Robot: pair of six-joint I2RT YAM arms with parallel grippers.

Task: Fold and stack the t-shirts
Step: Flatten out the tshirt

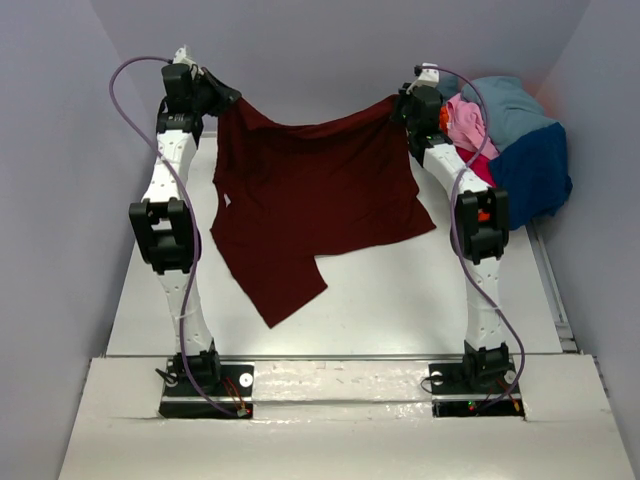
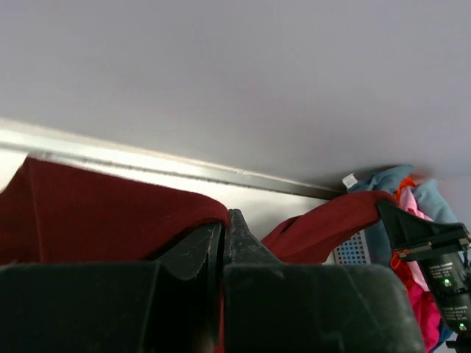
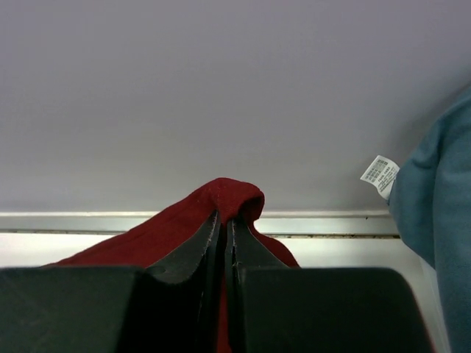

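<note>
Maroon shirt point(image 1: 310, 215) is up in the air, stretched between the two arms across the far half of the surface point(image 1: 400, 290). Its top edge sags in the middle. The body drapes down toward 6 o'clock, with one lower flap trailing to 7 o'clock. The hem looks to be resting on the surface, but I can't be sure.

Progress: early, I'd say.
- No fold is made in it yet, and no neat stack is visible anywhere.
- The other shirts sit in a loose pile point(image 1: 510, 140) at 2 o'clock: pink shirt point(image 1: 468, 120), teal shirt point(image 1: 510, 100) on top at the back, navy shirt point(image 1: 535, 170) hanging at the front, and a bit of red shirt point(image 1: 480, 165) underneath.
- All of these are unfolded, so nearly everything is left: lay the maroon one flat, fold it, place it, then repeat for the rest.

Left fingers point(image 1: 222, 98) are at 11 o'clock, clamped on one top corner of the shirt. In the left wrist view the fingers point(image 2: 199, 246) are pressed together, with maroon cloth coming out on both sides of the tips. A band of it runs off toward 3 o'clock, where the other arm holds it.

Right fingers point(image 1: 402, 105) are at 1 o'clock, clamped on the opposite top corner. In the right wrist view the fingers point(image 3: 199, 243) are closed, with a maroon fold humped over the tips at 12 o'clock. The teal shirt and its white label point(image 3: 380, 175) are at 3 o'clock, close by but apart from the fingers.
</note>
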